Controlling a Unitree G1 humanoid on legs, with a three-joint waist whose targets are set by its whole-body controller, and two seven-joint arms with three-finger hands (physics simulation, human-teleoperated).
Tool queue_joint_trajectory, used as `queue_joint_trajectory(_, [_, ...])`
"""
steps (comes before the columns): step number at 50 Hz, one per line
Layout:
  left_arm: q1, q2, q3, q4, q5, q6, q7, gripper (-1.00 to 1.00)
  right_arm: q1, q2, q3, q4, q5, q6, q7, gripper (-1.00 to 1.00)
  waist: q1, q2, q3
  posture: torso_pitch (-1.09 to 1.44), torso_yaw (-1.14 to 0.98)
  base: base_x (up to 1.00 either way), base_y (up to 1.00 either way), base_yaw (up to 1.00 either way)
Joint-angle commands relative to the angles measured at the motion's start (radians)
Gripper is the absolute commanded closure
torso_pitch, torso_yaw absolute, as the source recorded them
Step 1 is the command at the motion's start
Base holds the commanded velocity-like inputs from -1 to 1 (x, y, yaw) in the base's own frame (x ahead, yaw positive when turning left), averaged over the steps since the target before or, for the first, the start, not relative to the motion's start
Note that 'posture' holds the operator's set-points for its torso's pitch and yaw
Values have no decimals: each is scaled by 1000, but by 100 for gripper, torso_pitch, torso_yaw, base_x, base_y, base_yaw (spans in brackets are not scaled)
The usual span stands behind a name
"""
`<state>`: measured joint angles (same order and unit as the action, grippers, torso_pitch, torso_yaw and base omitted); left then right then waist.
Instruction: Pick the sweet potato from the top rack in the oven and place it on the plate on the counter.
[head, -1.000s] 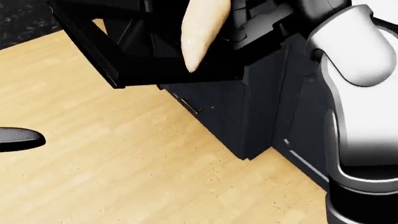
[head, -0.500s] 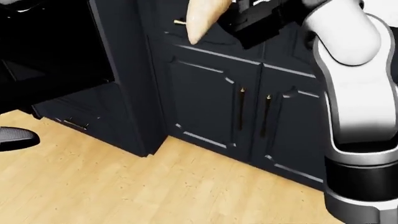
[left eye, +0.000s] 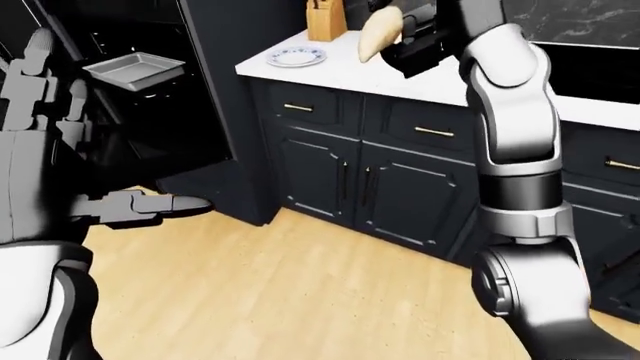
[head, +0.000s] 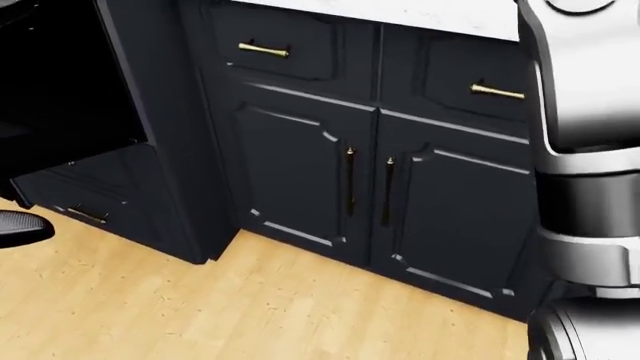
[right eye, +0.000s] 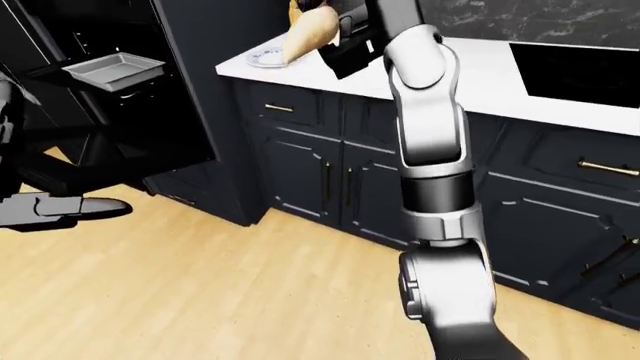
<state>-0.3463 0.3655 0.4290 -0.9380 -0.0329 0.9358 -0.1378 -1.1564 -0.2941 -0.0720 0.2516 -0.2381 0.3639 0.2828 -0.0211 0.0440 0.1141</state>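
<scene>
The right hand (left eye: 415, 45) grips the pale tan, tapered sweet potato (left eye: 378, 36), holding it in the air short of the white counter (left eye: 450, 79) and the small patterned round plate (left eye: 296, 56). The left hand (left eye: 60, 180) hangs unclenched, grasping nothing, beside the open black oven (left eye: 150, 112).
</scene>
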Motion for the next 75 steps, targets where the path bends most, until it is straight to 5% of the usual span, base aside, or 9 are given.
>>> queue_joint_trajectory(1, [-22, 17, 7, -11, 6, -24, 6, -100, -60, -7, -24, -18, 5, -50, -22, 100, 8, -4, -22, 0, 0, 62, 0, 0])
queue_joint_trajectory(6, [-18, 20, 19, -14, 6, -25, 2, -100, -78, -27, -29, 30, -1, -74, -45, 100, 4, 70, -48, 0, 0, 65, 0, 0])
queue_joint_trajectory(23, [-65, 83, 144, -81, -72, 71, -7, -100, -70, -54, -46, 61, 25, -87, -69, 100, 25, -81, -74, 0, 0, 72, 0, 0])
queue_joint_trajectory(33, [-82, 156, 179, -99, -155, 83, 51, -100, -62, -61, -45, 105, 37, -124, -89, 100, 13, 61, -106, 0, 0, 78, 0, 0])
queue_joint_trajectory(42, [-69, 164, 183, -99, -182, 80, 90, -100, -64, -61, -30, 115, -6, -132, -91, 100, 16, 27, -54, 0, 0, 50, 0, 0])
queue_joint_trajectory(46, [-77, 170, 188, -103, -191, 98, 101, -100, -64, -57, -24, 120, -45, -140, -86, 100, 10, -91, -52, 0, 0, 0, 0, 0])
queue_joint_trajectory(59, [-80, 178, 188, -105, -197, 108, 117, -100, -55, -54, -36, 106, -37, -130, -84, 100, 37, 88, -89, 0, 0, 0, 0, 88])
queue_joint_trajectory(67, [-77, 181, 191, -109, -201, 109, 117, -100, -62, -55, -51, 108, -27, -102, -122, 100, 41, -83, -44, 0, 0, 0, 34, 12])
queue_joint_trajectory(75, [-63, 187, 186, -109, -225, 94, 141, -100, -44, -55, -37, 82, -27, -75, -92, 100, 12, -17, -97, 0, 0, 9, 7, 0])
